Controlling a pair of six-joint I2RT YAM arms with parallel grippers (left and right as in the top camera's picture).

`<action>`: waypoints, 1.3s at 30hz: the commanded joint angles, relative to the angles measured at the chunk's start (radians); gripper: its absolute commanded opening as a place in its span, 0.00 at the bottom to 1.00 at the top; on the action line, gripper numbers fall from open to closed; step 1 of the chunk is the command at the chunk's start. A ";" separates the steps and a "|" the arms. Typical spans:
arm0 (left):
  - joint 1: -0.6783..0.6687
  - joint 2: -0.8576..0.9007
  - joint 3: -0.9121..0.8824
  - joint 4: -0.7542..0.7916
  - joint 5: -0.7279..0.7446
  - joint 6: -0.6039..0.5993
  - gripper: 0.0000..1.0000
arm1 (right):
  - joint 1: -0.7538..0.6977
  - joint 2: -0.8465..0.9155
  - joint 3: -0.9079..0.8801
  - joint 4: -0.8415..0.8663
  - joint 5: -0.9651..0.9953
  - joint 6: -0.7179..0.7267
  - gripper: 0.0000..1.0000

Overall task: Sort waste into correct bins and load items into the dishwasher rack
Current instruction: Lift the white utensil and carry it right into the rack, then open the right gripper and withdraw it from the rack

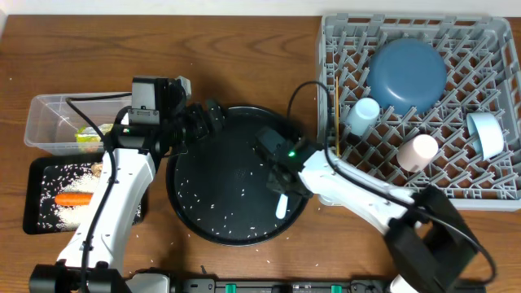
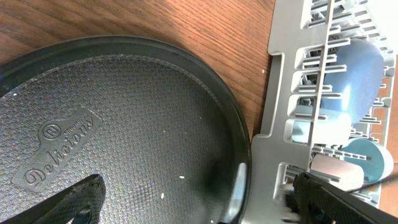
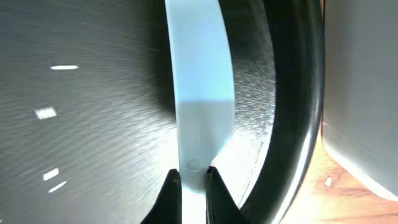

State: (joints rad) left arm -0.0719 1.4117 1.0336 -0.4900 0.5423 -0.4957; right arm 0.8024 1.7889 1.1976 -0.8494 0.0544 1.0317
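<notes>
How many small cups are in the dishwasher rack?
2: a light-blue cup beside the chopsticks at the dishwasher rack's edge, a pink cup nearer its middle. Pegs could hide more.

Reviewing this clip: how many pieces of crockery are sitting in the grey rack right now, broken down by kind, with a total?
Plates: 1, the dark-blue plate
Bowls: 1, the pale-blue bowl
Cups: 2, the light-blue cup and the pink cup
Total: 4
</notes>
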 commanded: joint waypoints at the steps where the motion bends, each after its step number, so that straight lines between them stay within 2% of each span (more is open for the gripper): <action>1: 0.006 0.000 0.000 0.001 -0.012 0.013 0.98 | -0.005 -0.076 0.050 -0.021 0.016 -0.099 0.01; 8: 0.006 0.000 0.000 0.001 -0.012 0.013 0.98 | -0.062 -0.209 0.141 -0.098 0.017 -0.329 0.01; 13: 0.006 0.000 0.000 0.001 -0.012 0.013 0.98 | -0.210 -0.276 0.226 -0.184 0.016 -0.518 0.01; 19: 0.006 0.000 0.000 0.001 -0.012 0.013 0.98 | -0.380 -0.271 0.229 -0.178 0.017 -0.668 0.01; 26: 0.006 0.000 0.000 0.001 -0.012 0.013 0.98 | -0.449 -0.187 0.212 -0.082 0.017 -0.702 0.01; 39: 0.006 0.000 0.000 0.001 -0.012 0.013 0.98 | -0.457 -0.019 0.212 0.023 0.089 -0.696 0.01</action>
State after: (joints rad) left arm -0.0719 1.4117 1.0336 -0.4900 0.5423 -0.4957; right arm 0.3565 1.7485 1.4162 -0.8356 0.1005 0.3470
